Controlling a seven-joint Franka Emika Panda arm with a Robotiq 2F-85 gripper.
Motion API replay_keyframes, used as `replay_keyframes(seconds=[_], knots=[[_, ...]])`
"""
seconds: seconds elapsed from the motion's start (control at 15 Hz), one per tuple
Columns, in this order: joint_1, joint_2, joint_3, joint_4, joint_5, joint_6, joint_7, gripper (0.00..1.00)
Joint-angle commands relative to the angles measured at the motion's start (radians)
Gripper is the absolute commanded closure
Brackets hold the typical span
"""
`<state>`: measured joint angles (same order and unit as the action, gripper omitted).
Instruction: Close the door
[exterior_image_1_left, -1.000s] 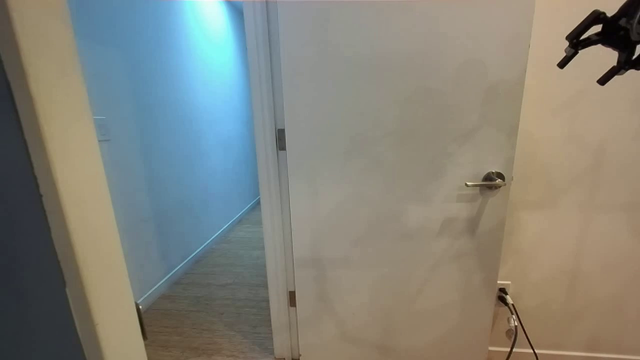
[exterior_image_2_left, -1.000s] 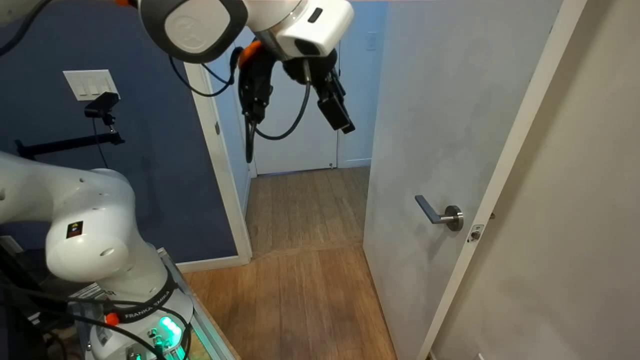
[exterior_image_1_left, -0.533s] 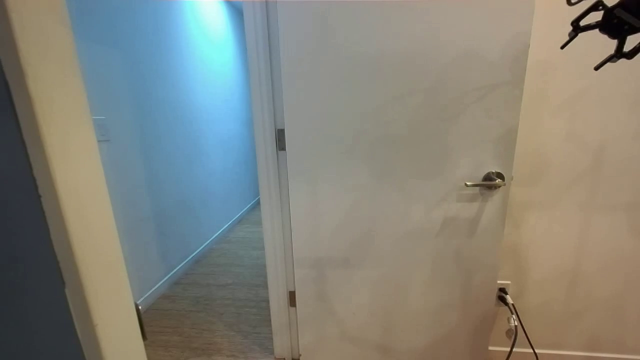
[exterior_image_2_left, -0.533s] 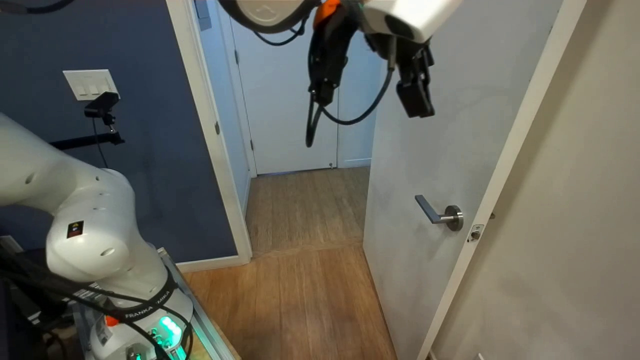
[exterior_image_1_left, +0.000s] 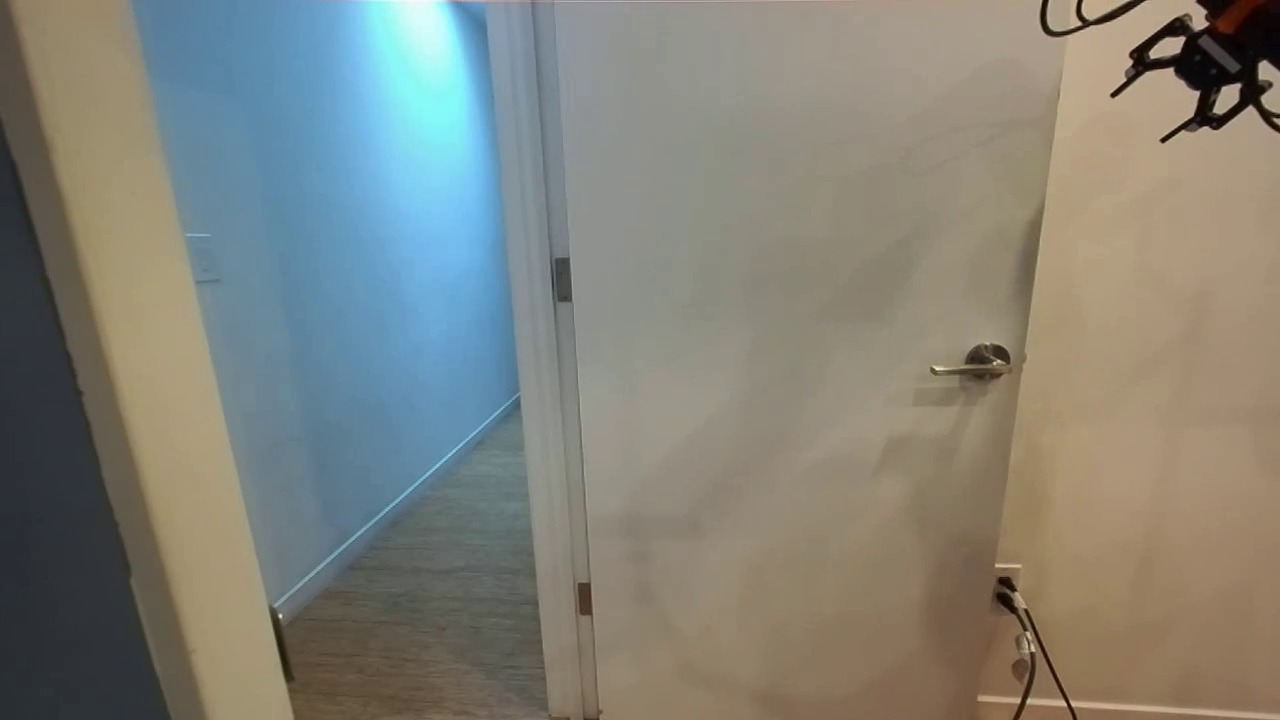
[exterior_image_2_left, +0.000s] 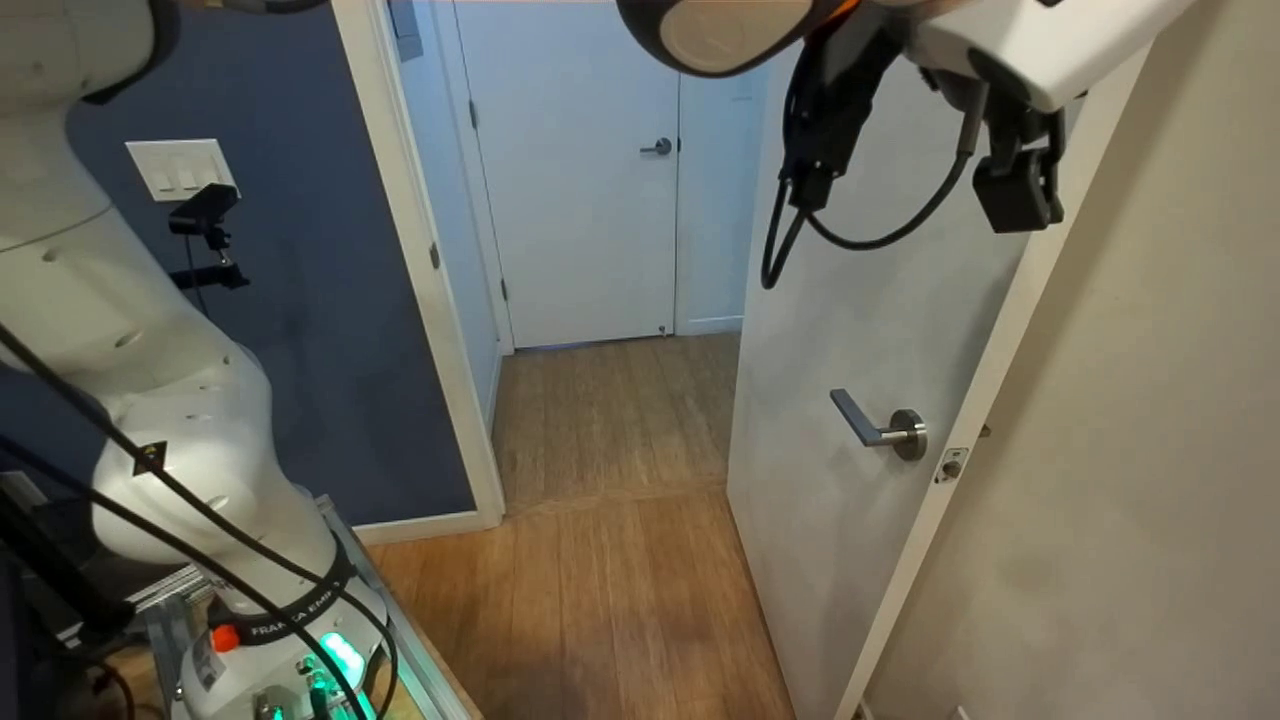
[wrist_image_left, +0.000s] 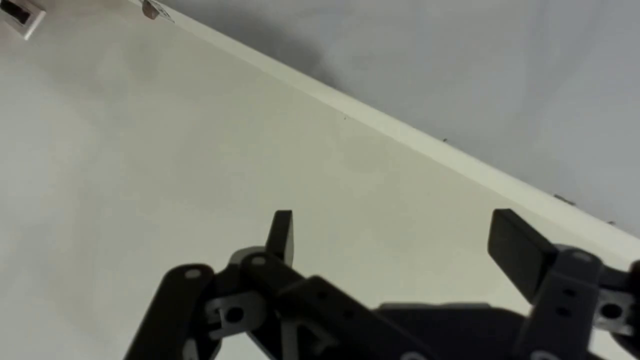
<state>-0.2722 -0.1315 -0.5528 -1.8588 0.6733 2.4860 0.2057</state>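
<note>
Gripper with both black fingers spread wide apart. In an exterior view, hangs up in the top right corner, against the pale wall. In the wrist view, seen over that same wall, with the bright free edge of the door slanting past, close to one finger in the picture; too hard to judge in depth there. In both exterior views, well above the silver handle and apart from it.

As for the door, stands wide open, hung by hinges on one side of the frame, with the free edge out near the pale wall. Carries, on the face with the handle, a lever lying level, and on the free edge a metal latch plate.

Low on the pale wall, an outlet with two dark cords plugged in. Below, wooden floor running on past the frame to a far door, flat in place. On the opposite side, a dark blue wall with a switch panel. In front of it, the white arm, with a green light glowing low down, and a small black camera.
</note>
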Motion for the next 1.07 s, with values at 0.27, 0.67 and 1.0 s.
replay_keyframes(seconds=[0.27, 0.67, 1.0], knots=[[-0.037, 0.017, 0.029, 0.024, 0.052, 0.017, -0.029, 0.00], [-0.066, 0.127, 0.013, 0.170, 0.236, -0.054, -0.184, 0.00], [-0.130, 0.220, 0.033, 0.292, 0.334, -0.168, -0.212, 0.00]])
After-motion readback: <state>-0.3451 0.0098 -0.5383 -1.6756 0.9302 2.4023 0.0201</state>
